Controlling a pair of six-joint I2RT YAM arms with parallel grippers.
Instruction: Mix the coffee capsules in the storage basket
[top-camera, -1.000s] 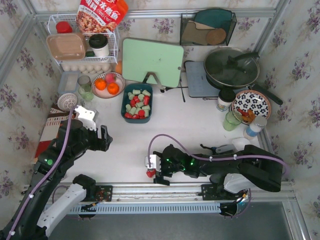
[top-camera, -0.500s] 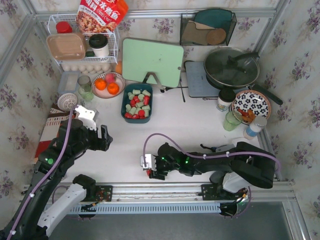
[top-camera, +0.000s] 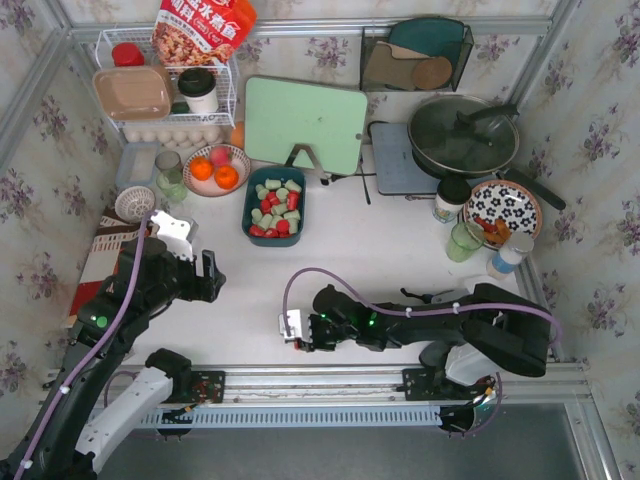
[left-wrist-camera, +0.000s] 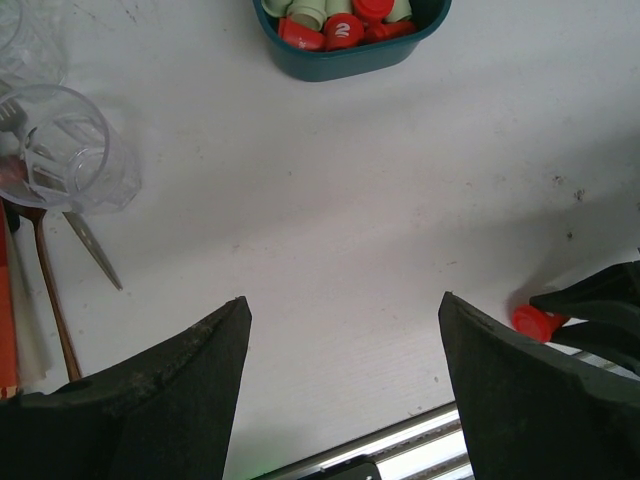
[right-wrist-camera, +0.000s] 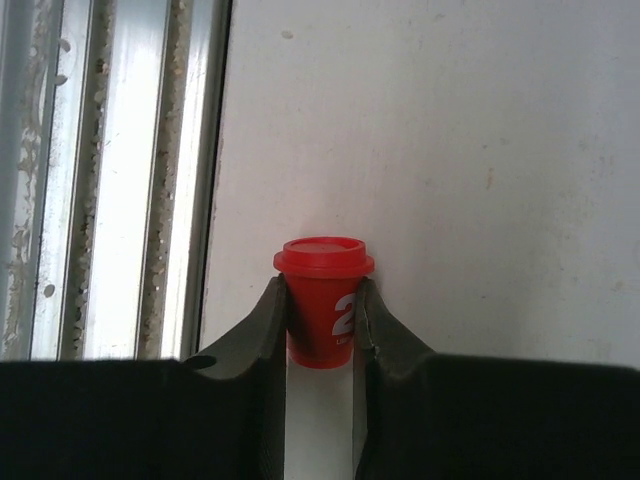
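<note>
Right wrist view: one bright red coffee capsule was seen, a small tapered cup with a flat rimmed lid and a white "2" partly showing on its side. It was clamped between the two fingers of the right gripper, one fingertip pressed to each flank just under the rim and the lid pointing toward 12 o'clock. A metal rail was seen at 9 o'clock of it, running along the edge of the white table.

From above, the right gripper was found low over the table close to its near edge. The one storage basket, a dark teal tub with rounded corners, was placed well apart from it at about 12 o'clock. Red and pale green coffee capsules were heaped inside. The red ones were gathered mostly at the basket's 6 o'clock end and the green ones toward 12 o'clock. An exact count of either colour could not be made at that size.

The left gripper was seen at about 10 o'clock of the right one. Its jaws were spread wide and nothing was held between them. Through its own camera, the basket lay at 12 o'clock and the single held capsule at about 4 o'clock.
</note>
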